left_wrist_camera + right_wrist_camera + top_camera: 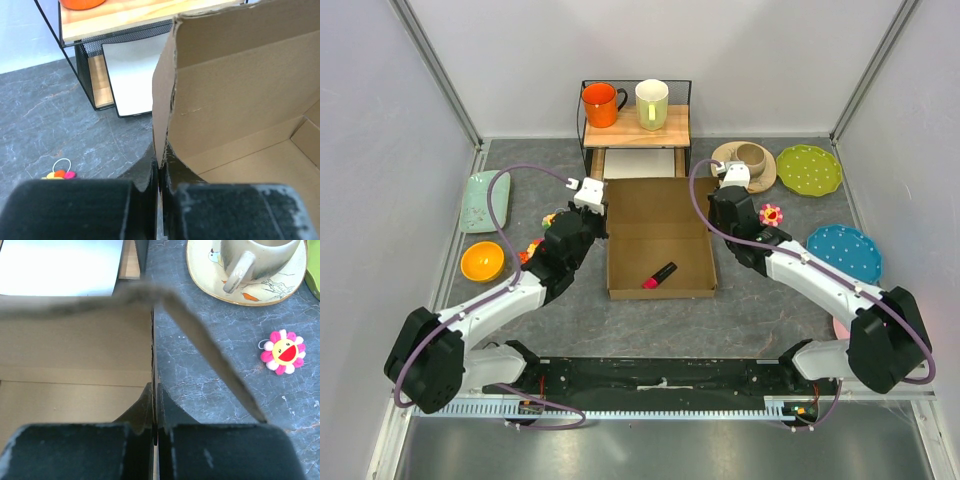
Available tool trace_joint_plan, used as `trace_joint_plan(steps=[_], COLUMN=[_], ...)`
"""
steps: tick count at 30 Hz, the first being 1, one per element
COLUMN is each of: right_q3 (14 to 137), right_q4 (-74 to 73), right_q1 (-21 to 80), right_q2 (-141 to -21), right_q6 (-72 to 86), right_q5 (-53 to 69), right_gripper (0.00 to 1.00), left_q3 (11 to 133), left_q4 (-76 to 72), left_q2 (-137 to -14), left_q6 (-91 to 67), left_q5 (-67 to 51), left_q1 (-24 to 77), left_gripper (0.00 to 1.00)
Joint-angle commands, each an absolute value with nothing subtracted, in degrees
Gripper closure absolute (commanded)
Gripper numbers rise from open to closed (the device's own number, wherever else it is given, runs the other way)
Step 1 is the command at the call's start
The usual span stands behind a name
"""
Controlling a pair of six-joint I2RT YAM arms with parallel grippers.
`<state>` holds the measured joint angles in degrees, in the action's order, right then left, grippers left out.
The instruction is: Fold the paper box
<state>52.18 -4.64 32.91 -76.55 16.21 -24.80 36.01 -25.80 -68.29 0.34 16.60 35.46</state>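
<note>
The paper box [660,232] is brown corrugated cardboard, open-topped, in the middle of the table with its lid part lying back toward the shelf. A pink-and-black marker [658,275] lies inside it near the front. My left gripper [604,222] is shut on the box's left wall [161,115], one finger on each side. My right gripper [713,215] is shut on the box's right wall [153,347]. In the right wrist view a blurred flap edge [210,352] crosses close to the camera.
A wire shelf [636,125] with an orange mug [601,103] and a cream mug [652,103] stands behind the box, a white tray [638,162] under it. Cup on saucer [748,160], green plate [809,169], blue plate [844,252], flower toy [771,214] right. Orange bowl [482,261], mint plate [485,200] left.
</note>
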Motion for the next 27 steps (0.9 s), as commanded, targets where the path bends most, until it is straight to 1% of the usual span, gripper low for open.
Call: trace_joint_plan(steps=[1,7,11,17,27], right_q3=[51.77,52.12,52.12,50.81,47.03], right_q4=[-3.52,-1.94,-1.67,-1.41,-1.06], right_q1=[33.48,34.19,34.45,34.72,34.8], right_q2=[-74.97,-73.65,-73.21,-72.69,-71.46], right_q6=[16.52,18.98,22.58,25.48,26.19], right_q5=[-26.37,-26.72,-26.89,-26.98,-28.12], right_gripper=[1.0,1.0,1.0,1.0,1.0], left_q3=[40.6,43.94,43.95,40.17,32.35], left_q4=[-25.32,-25.49,-26.19,-27.51,-30.06], left_q2=[-66.8,-67.67,-68.38,-68.91,-68.03], left_q6=[-2.1,-8.25,-16.23,-27.49,-36.38], left_q5=[18.1,19.68,20.13,21.01,22.41], left_q1=[35.6,35.51,35.6,35.77,36.74], left_gripper=[0.98,0.98,0.98,0.98,0.98])
